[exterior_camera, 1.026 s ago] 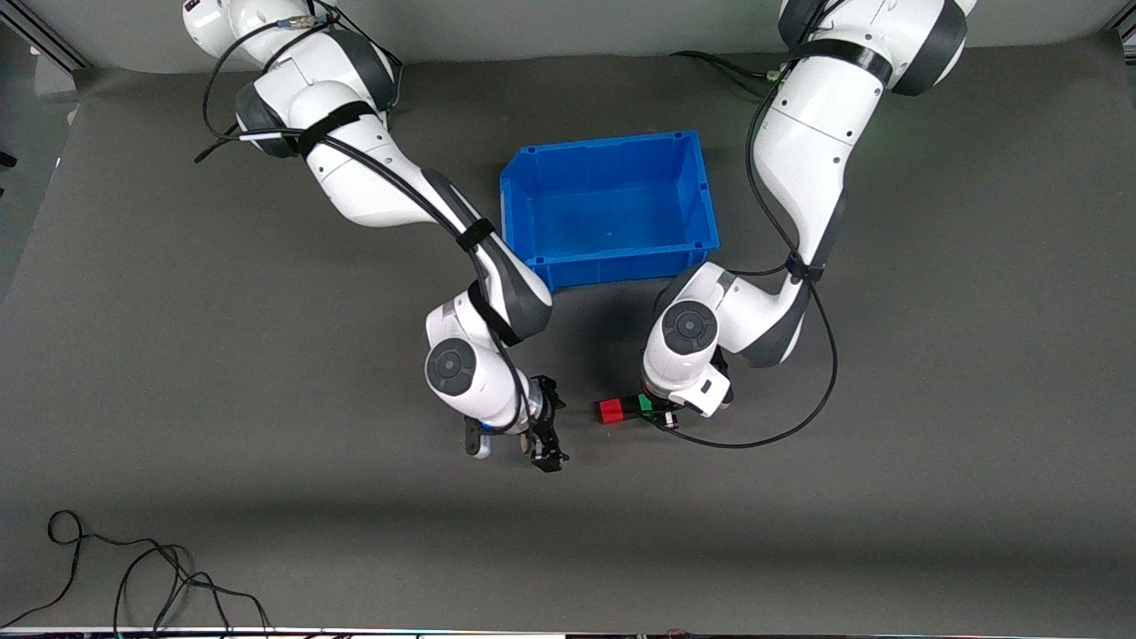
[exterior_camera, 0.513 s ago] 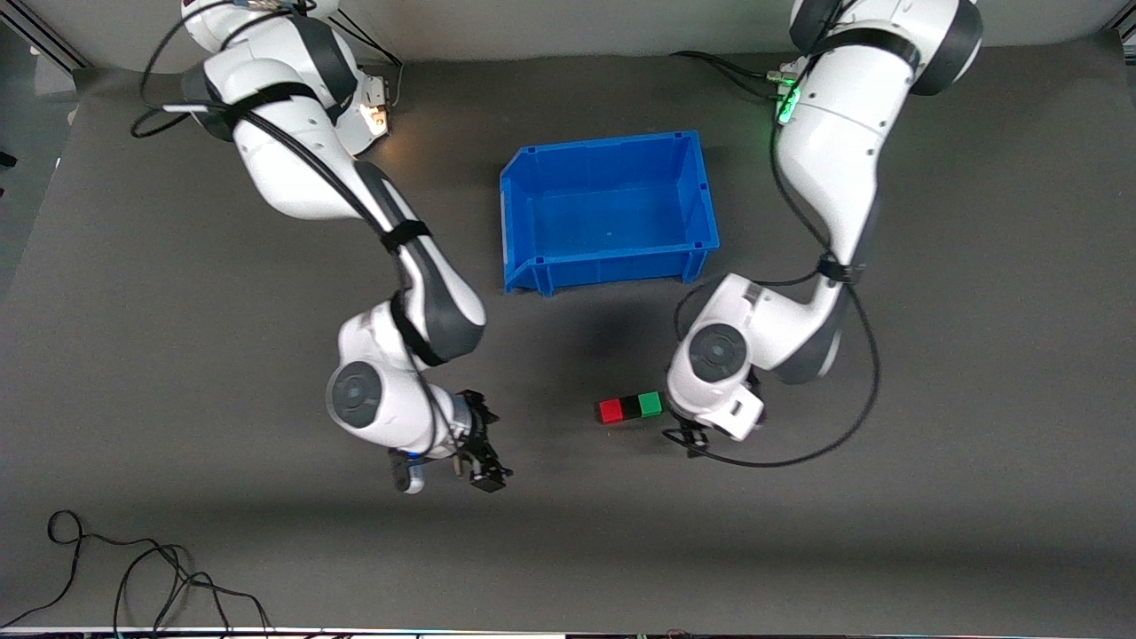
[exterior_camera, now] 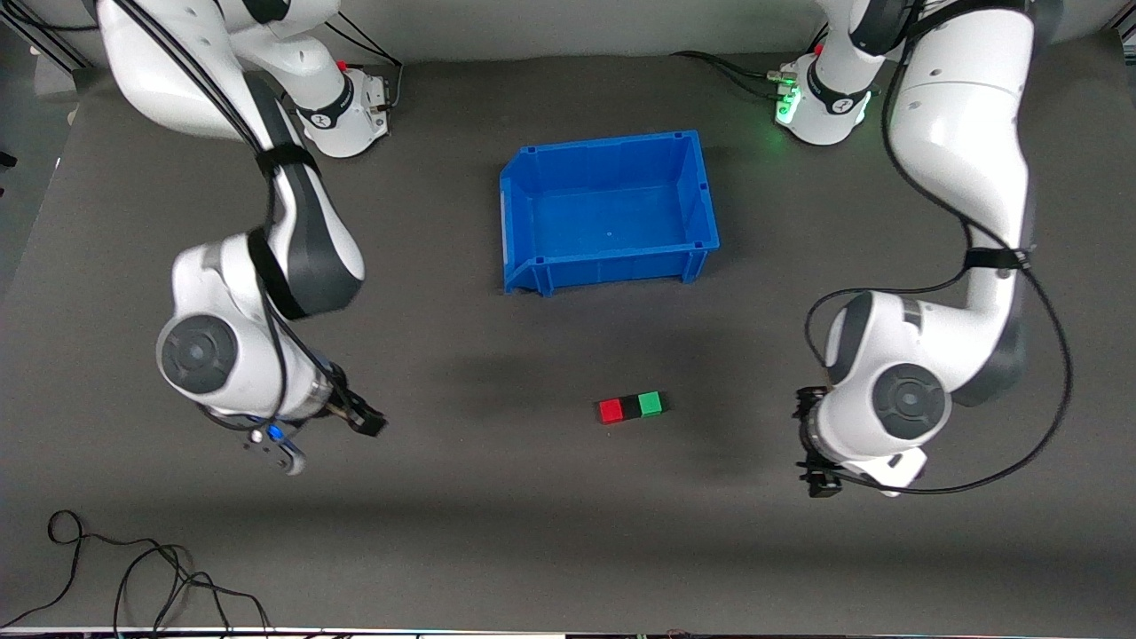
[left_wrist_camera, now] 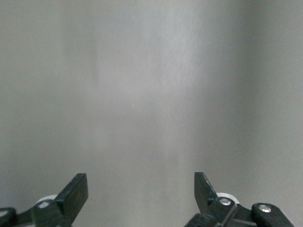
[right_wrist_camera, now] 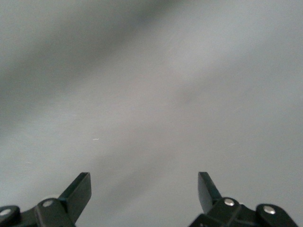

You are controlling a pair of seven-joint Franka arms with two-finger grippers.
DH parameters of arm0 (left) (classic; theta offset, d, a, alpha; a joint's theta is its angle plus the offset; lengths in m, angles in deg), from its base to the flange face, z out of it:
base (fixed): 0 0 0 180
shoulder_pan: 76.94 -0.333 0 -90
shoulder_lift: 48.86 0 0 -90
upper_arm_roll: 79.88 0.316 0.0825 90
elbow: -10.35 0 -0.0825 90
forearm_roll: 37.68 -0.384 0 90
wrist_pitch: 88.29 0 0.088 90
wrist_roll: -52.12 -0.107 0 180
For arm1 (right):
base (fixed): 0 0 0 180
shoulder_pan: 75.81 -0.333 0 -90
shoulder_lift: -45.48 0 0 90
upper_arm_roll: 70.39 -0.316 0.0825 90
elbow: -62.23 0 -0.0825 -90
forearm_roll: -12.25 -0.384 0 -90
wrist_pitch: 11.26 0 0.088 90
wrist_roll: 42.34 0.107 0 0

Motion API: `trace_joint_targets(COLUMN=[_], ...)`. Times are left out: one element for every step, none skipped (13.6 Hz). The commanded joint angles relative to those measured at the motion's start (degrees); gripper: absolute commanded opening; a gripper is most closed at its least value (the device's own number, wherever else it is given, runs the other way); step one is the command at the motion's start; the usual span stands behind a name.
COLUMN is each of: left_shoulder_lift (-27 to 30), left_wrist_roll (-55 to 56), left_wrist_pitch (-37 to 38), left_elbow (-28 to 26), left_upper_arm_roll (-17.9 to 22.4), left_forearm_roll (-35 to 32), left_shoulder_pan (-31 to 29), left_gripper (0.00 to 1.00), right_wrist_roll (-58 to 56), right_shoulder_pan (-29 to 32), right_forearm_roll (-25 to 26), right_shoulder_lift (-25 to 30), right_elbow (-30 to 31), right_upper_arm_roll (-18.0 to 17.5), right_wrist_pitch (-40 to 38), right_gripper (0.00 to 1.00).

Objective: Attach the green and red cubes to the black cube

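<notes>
Red cube point(exterior_camera: 610, 411), black cube point(exterior_camera: 630, 407), green cube point(exterior_camera: 650, 404) joined, front view only; left end effector point(left_wrist_camera: 141, 198), right end effector point(right_wrist_camera: 143, 194) agape, empty.

both arms raised apart; left end effector point(left_wrist_camera: 141, 198) and right end effector point(right_wrist_camera: 144, 196) open.

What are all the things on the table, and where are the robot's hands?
red cube: one, red, touching the black cube, on its side toward the right arm's end.
black cube: one, black, middle of the row.
green cube: one, green, touching the black cube, toward the left arm's end.
bin: one, blue, nothing in it, farther from the front camera than the cubes.
cable: one, black, by the table's near edge.
left hand: open, holding nothing, over bare table.
right hand: open, holding nothing, over bare table.
</notes>
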Motion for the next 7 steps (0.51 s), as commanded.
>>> trace_joint_targets(left_shoulder_lift=[5.72,7.30,8.97,10.82,12.49,14.33,15.66], left_wrist_roll=[-12.54,-18.33,-23.96,-29.41,-35.03,-40.14,-45.49], left_wrist_pitch=[6.97,9.08,10.50,13.12,15.50,17.52,19.54], left_elbow=[-0.98,-0.89,-0.98,-0.98,-0.89,-0.89,-0.80], left_upper_arm_roll=[-0.29,-0.38,-0.38,-0.38,-0.38,-0.38,-0.38], left_forearm_roll=[-0.70,-0.18,-0.09,0.09,0.17,0.18,0.18], left_shoulder_pan=[-4.05,-6.07,-8.44,-10.64,-12.58,-14.51,-16.27], left_gripper=[1.00,1.00,1.00,1.00,1.00,1.00,1.00], right_wrist_roll=[-6.74,-7.19,-8.59,-11.99,-15.86,-19.98,-24.38], right_shoulder_pan=[-0.72,-0.72,-0.64,-0.37,1.46,3.56,4.71], right_forearm_roll=[2.68,2.51,2.51,2.51,2.51,2.51,2.51], right_shoulder_lift=[12.98,16.06,19.31,22.74,25.47,27.32,27.95], right_elbow=[13.08,15.37,17.74,20.11,21.88,22.68,22.34], right_upper_arm_roll=[0.93,1.02,1.02,1.02,0.94,0.59,0.50], right_wrist_pitch=[1.04,1.04,1.04,0.95,0.52,-0.88,-2.37], right_gripper=[1.00,1.00,1.00,1.00,1.00,1.00,1.00])
